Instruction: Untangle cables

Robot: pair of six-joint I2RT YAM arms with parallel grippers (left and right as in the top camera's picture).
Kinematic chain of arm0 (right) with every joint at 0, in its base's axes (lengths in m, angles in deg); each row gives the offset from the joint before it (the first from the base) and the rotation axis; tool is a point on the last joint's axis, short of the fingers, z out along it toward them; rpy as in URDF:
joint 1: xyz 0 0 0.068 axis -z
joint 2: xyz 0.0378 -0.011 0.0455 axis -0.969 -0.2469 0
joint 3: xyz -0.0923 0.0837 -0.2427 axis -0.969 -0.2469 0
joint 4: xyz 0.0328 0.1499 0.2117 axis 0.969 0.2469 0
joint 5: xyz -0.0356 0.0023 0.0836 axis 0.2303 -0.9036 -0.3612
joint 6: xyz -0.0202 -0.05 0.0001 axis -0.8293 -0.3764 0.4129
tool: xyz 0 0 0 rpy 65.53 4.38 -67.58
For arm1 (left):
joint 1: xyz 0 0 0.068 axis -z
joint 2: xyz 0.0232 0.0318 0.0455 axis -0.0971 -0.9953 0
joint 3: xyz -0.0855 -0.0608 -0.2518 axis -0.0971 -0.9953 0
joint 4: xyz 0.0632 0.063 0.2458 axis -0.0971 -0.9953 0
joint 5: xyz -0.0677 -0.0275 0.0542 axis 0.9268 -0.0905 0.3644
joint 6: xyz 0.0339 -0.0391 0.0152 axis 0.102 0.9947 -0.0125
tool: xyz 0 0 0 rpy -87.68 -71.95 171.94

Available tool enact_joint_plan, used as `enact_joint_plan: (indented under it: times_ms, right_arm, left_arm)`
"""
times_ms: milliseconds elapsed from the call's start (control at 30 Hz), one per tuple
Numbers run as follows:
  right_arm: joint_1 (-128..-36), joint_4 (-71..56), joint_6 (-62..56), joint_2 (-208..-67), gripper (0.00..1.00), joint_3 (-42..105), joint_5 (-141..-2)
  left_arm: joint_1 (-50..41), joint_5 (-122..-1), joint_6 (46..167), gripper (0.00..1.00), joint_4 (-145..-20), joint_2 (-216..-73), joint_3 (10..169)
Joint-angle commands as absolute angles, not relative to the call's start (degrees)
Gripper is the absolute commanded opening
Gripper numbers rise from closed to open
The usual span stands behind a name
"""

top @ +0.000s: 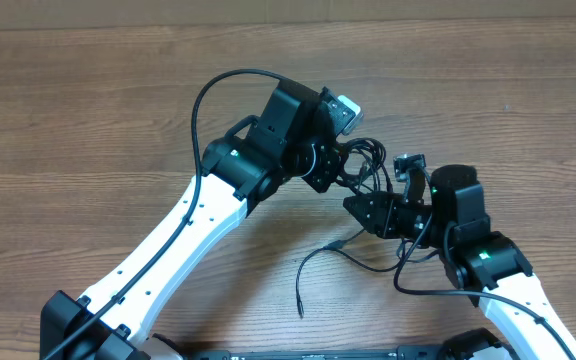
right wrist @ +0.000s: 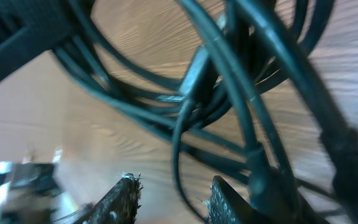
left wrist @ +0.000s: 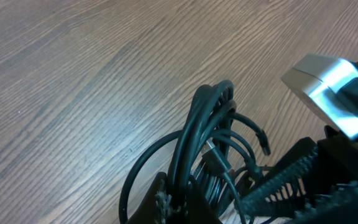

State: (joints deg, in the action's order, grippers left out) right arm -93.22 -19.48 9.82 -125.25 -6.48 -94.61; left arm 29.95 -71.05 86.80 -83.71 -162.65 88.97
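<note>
Left tool (left wrist: 199, 205): clamped shut on the cables (left wrist: 207, 134). In the left wrist view the bundle runs down between its fingers (left wrist: 161, 200) at the bottom edge. Several thin black strands are pressed together there, fanning into loops above the grip. One short plug end sticks out to the right of the bundle, off the wood.

Right tool (right wrist: 174, 200): part open, with a clear gap between its two fingertips. One thin strand hangs down into that gap and doesn't look pinched. The picture is blurred, so contact with the pads can't be told. The rest of the tangle crosses right in front of this tool, with loops overlapping and a plug body in the middle of them.

Overhead: both tools meet at the middle of the worktop (top: 88, 110), left tool from the upper left and right tool from the lower right. The coil sits between and just above them. It's bunched at the left tool, with small loops sticking out toward the right tool.

One loose cord (top: 313, 262) trails out of the tangle toward the near edge and lies flat on the wood. It has a small plug near the right tool, and its free end points down, well apart from the coil.

Thicker black arm cables loop over each arm and aren't part of the tangle.
</note>
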Motion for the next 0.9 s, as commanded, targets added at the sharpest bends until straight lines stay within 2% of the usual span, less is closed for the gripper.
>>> enact_joint_plan:
  times_ms: [0,133,300,467,667,867]
  right_arm:
    - [-94.69,-19.28,7.90,-125.09,0.35,-5.89,-83.70]
    - [-94.77,-19.19,7.92,-125.09,0.32,-5.89,-78.90]
    - [-94.84,-19.19,7.94,-125.11,0.14,-5.89,-80.43]
    - [-94.84,-19.13,7.94,-125.11,0.05,-5.89,-86.76]
    - [-94.88,-16.72,7.94,-125.16,0.04,-5.95,-85.47]
    - [-94.88,-6.84,7.92,-125.14,0.04,-5.95,-83.86]
  left_arm:
    - [30.19,-68.72,89.49,0.04,-83.18,-161.30,90.80]
    - [30.19,-66.99,89.54,0.04,-83.22,-161.30,90.80]
    - [30.08,-66.70,91.59,0.04,-82.59,-161.30,90.80]
    - [30.04,-66.66,93.71,0.04,-80.41,-161.30,90.80]
    - [29.74,-67.51,93.97,0.04,-79.57,-161.30,90.80]
    - [25.47,-69.02,94.00,0.04,-79.36,-161.28,90.80]
